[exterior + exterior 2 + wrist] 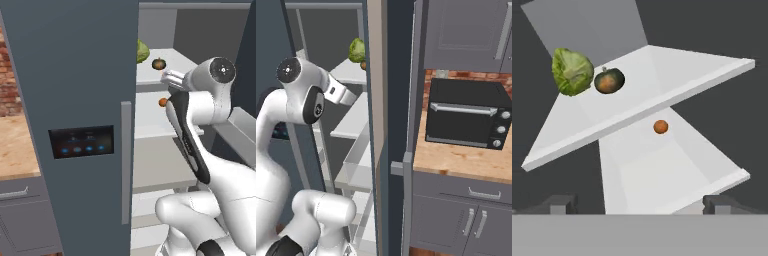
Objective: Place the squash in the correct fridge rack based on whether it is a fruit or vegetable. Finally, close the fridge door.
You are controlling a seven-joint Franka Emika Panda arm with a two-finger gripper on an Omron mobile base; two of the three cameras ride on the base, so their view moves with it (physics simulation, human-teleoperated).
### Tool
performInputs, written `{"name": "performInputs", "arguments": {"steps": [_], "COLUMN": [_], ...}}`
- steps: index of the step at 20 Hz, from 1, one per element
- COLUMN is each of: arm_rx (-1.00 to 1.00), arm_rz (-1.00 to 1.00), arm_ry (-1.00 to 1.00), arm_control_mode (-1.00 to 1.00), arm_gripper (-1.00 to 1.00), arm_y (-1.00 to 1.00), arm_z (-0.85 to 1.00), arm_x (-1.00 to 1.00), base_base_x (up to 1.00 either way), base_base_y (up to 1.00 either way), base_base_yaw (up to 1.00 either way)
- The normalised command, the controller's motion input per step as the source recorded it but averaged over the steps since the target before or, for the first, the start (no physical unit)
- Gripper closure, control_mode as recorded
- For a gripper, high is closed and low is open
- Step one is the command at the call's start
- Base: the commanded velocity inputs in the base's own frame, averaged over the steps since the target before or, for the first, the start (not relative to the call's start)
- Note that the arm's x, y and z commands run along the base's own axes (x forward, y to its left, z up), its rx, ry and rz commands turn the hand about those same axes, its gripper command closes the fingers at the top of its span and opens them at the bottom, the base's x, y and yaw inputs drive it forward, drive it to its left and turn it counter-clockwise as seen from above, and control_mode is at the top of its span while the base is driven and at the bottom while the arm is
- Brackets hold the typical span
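Gripper jaws spread wide, holding nothing, touching nothing. Squash rests on upper fridge shelf, touching lettuce head. Small orange ball sits on shelf below. Fridge door stands open.

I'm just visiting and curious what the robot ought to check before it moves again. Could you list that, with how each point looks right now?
1. Squash on a fridge rack: ok, it rests on the upper shelf.
2. Squash with a vegetable: ok, it sits right beside the cabbage; the small orange ball lies on the shelf below.
3. Gripper let go: ok, its fingers stand wide apart with nothing between them.
4. Gripper clear of the shelves: cannot tell; the hand view looks at them from a little way back.
5. Fridge door closed: not ok, it stands open.
6. Door handle within reach: cannot tell.
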Motion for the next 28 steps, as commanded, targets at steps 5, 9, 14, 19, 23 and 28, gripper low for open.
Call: {"name": "performInputs", "arguments": {"steps": [5, 9, 14, 19, 23, 28], "arm_rx": [0.03, 0.01, 0.0, 0.01, 0.0, 0.0], "arm_rz": [0.0, 0.0, 0.0, 0.0, 0.0, 0.0], "arm_ry": [0.02, 0.04, 0.07, 0.02, 0.0, 0.0], "arm_control_mode": [-1.0, -1.0, -1.0, -1.0, 1.0, 1.0], "arm_gripper": [-1.0, -1.0, -1.0, -1.0, -1.0, -1.0], "arm_y": [0.33, 0.3, 0.33, 0.29, 0.0, 0.0], "arm_z": [-0.13, -0.12, -0.14, -0.21, 0.0, 0.0], "arm_x": [-1.0, -0.88, -0.49, -0.73, 0.0, 0.0], "base_base_x": [0.0, 0.0, 0.0, 0.0, -1.0, -1.0], "base_base_y": [0.0, 0.0, 0.0, 0.0, 0.16, 0.0], "base_base_yaw": [0.0, 0.0, 0.0, 0.0, -0.04, -0.1]}}
